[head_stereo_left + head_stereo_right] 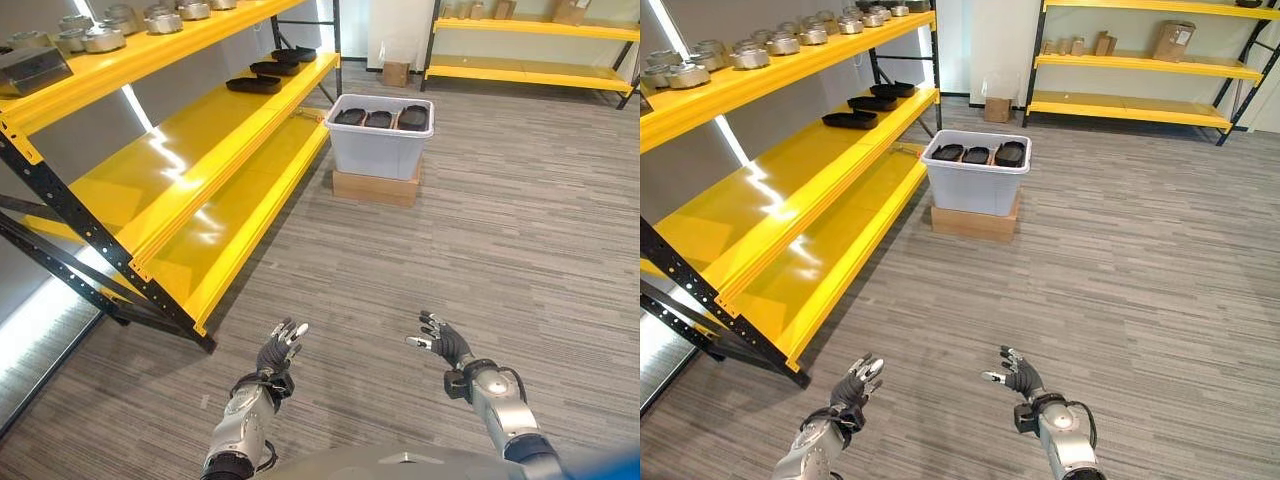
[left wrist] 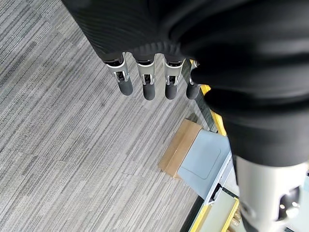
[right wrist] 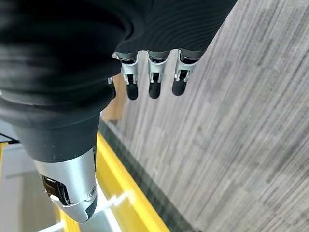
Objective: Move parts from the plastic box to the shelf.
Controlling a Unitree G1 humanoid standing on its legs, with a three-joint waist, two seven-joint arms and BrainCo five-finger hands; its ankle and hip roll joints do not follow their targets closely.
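Nearest, the left hand [image 1: 277, 352] and the right hand [image 1: 441, 340] hang low over the grey striped floor [image 1: 500, 230], side by side and apart, both with fingers straight and spread, holding nothing. Well ahead, a pale plastic box [image 1: 379, 135] stands on a flat cardboard base [image 1: 374, 187] beside the end of the yellow shelf [image 1: 190, 160]. Three black parts [image 1: 379, 118] lie in a row in the box. More black parts [image 1: 270, 70] lie on the middle level of the shelf, and grey metal pieces [image 1: 110, 30] line its top level.
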